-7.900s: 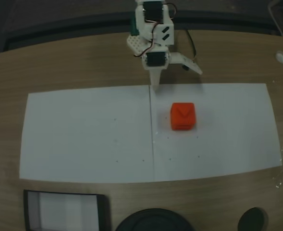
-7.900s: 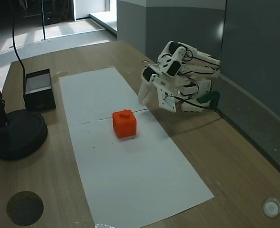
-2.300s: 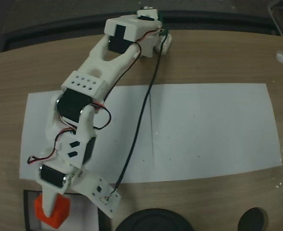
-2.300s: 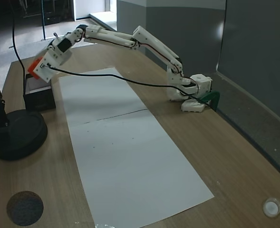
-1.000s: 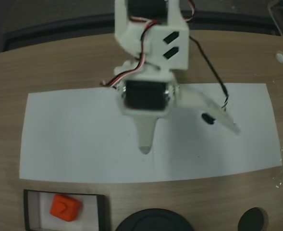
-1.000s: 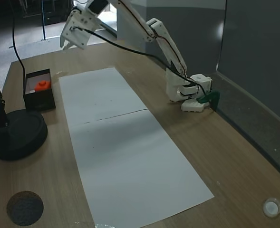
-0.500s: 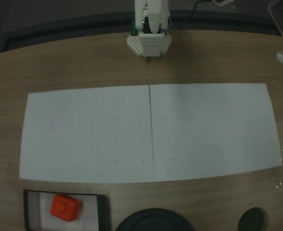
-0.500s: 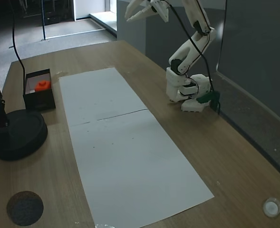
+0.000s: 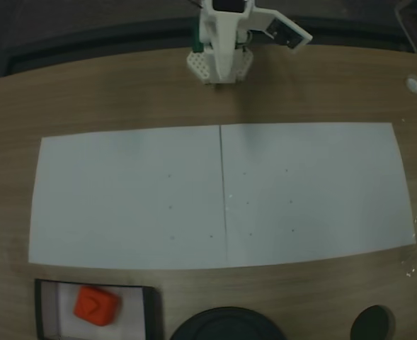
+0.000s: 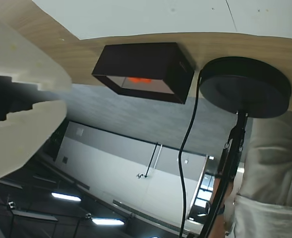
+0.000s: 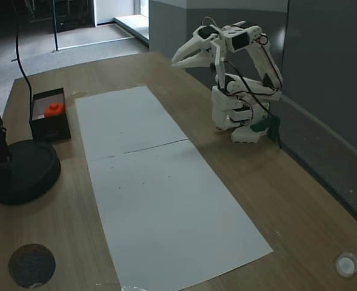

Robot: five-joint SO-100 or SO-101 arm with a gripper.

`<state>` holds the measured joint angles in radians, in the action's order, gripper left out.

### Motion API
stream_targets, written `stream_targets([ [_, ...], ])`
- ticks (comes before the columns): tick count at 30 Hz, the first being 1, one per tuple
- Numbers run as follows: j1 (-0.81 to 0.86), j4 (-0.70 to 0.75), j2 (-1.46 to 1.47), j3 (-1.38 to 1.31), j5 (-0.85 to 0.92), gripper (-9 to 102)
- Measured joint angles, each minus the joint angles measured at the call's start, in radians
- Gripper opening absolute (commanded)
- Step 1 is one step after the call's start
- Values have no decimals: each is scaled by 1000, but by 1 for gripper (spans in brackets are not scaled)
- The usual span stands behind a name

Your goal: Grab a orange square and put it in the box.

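Orange square [image 9: 96, 305] inside the box [image 9: 149, 312], well apart from the empty, slightly parted gripper [image 11: 179, 59].

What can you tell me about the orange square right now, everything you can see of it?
The orange square is a small bright orange-red cube with rounded edges and a V-shaped crease on its top face. It looks like matte plastic. It lies inside the box, on the white floor, toward the left part as a fixed view shows it, slightly turned against the dark frame. In another fixed view its top shows above the box wall. Nothing grips it; the gripper hangs far off, near the arm's base.
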<state>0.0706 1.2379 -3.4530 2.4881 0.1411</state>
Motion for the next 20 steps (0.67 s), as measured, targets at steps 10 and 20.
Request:
stream_targets([
  [10,-2,-241,0,479,-123,0],
  [20,-80,35,0,583,-152,0],
])
